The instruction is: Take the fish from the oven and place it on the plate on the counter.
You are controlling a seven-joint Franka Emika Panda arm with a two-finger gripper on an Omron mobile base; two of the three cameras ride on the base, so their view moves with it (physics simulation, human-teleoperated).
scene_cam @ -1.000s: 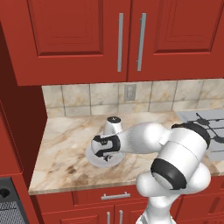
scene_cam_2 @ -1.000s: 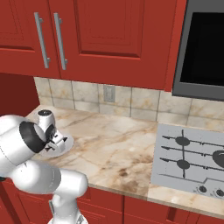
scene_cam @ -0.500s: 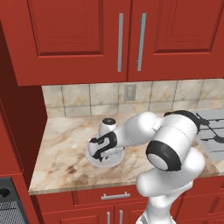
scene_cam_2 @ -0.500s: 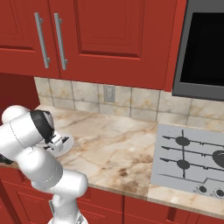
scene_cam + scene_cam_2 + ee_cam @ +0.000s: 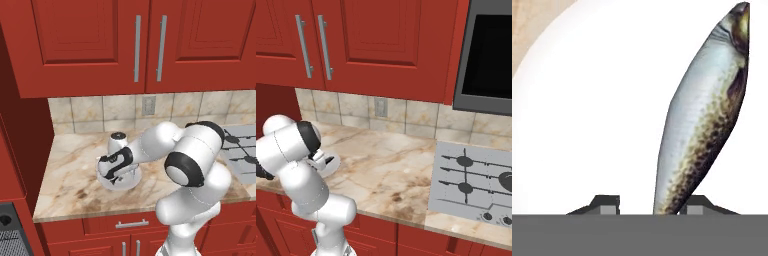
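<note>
You have one fish [image 5: 704, 120] and one white plate [image 5: 602, 110] on the tabletop [image 5: 70, 170]. The fish, silvery with a dark speckled back, lies on the plate between the slightly parted jaws, apparently unclamped.

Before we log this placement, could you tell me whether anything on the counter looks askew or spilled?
Nothing stands out. The fish lies on the white plate, between the end effector's fingertips, and the plate sits flat on the counter; no spills show.
</note>
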